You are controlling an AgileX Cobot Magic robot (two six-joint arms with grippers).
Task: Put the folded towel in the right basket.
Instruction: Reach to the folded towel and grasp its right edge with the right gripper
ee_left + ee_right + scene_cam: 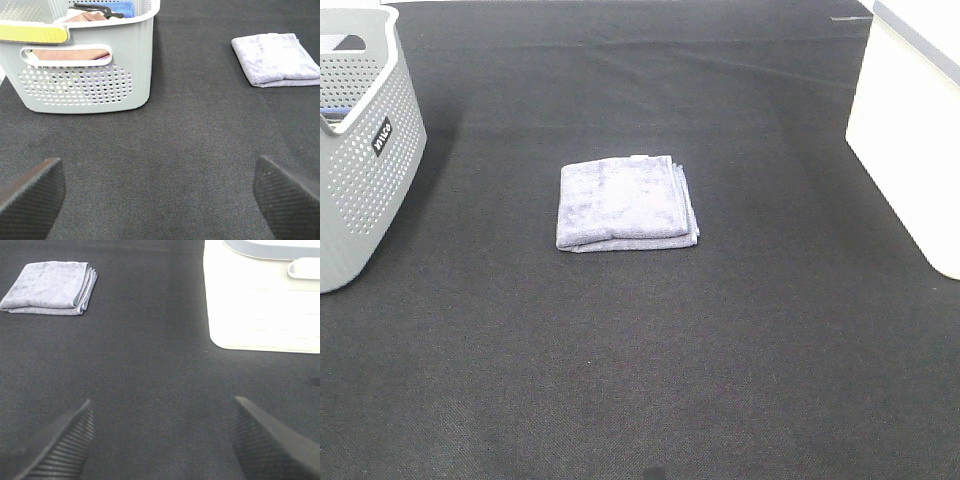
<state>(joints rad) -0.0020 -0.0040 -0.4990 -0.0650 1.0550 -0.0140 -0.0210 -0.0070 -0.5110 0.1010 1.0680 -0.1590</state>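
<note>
We see the folded towel (pixel 627 202) lying flat in the middle of the black table cover (pixel 640 380), well apart from the white right basket (pixel 910 140) and from the grey perforated basket (pixel 365 160) on the left. The left gripper (pixel 160 192) has its fingers spread wide, the right gripper (pixel 162 437) has its fingers only partly open, and both hold nothing. We judge the towel light, soft and floppy, likely to unfold if one layer is pinched. We would grip its layered edge nearest the right basket, catching every layer together.
</note>
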